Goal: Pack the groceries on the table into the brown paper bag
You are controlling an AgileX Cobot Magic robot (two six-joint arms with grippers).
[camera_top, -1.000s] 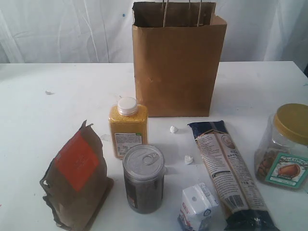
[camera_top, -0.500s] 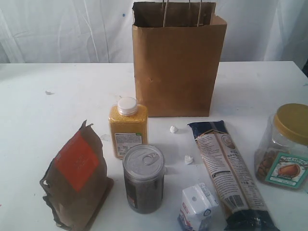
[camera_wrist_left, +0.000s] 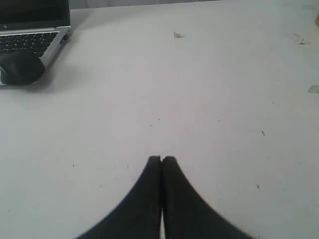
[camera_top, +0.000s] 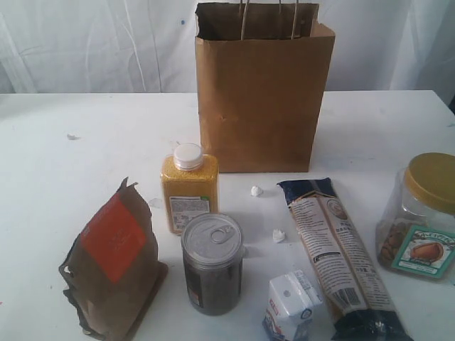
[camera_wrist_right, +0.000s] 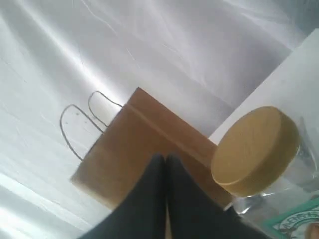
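- Tall kraft-brown paper bag (camera_top: 259,99) stands open at the upper centre of the exterior view, on the flat white table (camera_top: 85,163).
- Silver pull-tab can (camera_top: 212,263) stands lower centre; gold-lidded clear jar (camera_top: 423,213) at the right edge.
- Left gripper (camera_wrist_left: 161,159) and right gripper (camera_wrist_right: 165,158): black jaws clenched, holding nothing.

No wording is legible in any view. Labels are noted on the brown pouch (camera_top: 114,263) (orange-red patch), yellow-grain bottle (camera_top: 188,188), pasta packet (camera_top: 338,256), small carton (camera_top: 291,305) and gold-lidded jar (camera_top: 419,220). Their print is too small and blurred to read.
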